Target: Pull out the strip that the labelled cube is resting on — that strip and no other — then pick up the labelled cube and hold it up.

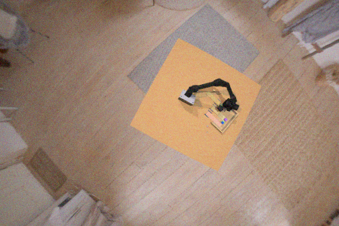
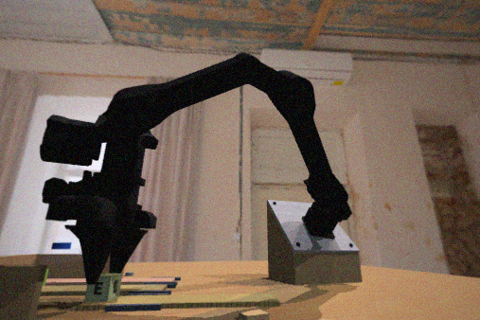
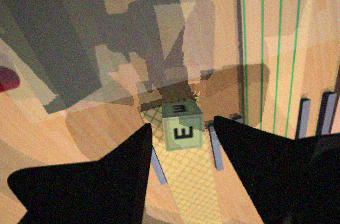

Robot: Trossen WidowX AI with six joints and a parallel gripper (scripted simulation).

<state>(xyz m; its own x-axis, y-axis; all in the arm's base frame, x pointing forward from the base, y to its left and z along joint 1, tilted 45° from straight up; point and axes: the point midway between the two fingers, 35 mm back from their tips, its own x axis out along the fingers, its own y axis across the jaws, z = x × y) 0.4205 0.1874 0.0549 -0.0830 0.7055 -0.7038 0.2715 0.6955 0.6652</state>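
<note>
Currently: black parallel-jaw pincer (image 3: 182,137) half open, holding nothing; pale green cube lettered E (image 3: 182,126) between its tips, atop yellow cross-hatched strip (image 3: 192,185). Grasp step; next, you close squarely, then lift.

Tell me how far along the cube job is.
Not done yet: the hatched strip juts out past its neighbours, with the E cube on it. In hand: the gripper straddles the cube, open, not gripping. Left: close, then lift it.

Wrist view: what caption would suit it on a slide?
Half-closed gripper straddling a green cube marked E on a cross-hatched strip.
</note>
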